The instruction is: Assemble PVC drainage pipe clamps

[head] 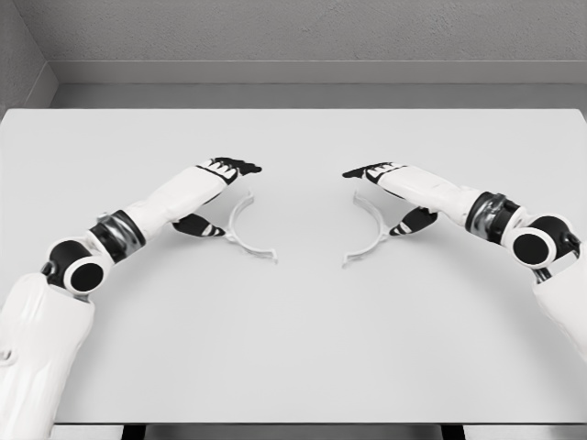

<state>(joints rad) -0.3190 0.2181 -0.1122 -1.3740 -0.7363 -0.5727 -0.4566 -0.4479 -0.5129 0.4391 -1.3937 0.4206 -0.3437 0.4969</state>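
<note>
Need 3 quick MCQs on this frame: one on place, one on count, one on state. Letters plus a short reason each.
1. Where do the clamp halves lie?
A. stacked at the table's far edge
B. apart on the table, one by each hand
C. on the floor

2. How many clamp halves show?
A. one
B. two
C. four

3. What state are the halves in?
A. joined into a ring
B. separate, with a gap between them
C. one lifted clear of the table

Answers:
1 B: the left clamp half lies by the left hand and the right clamp half by the right hand, both on the table.
2 B: only these two white arcs show.
3 B: bare table shows between the two arcs and both lie flat; whether the fingers touch them is unclear.
</note>
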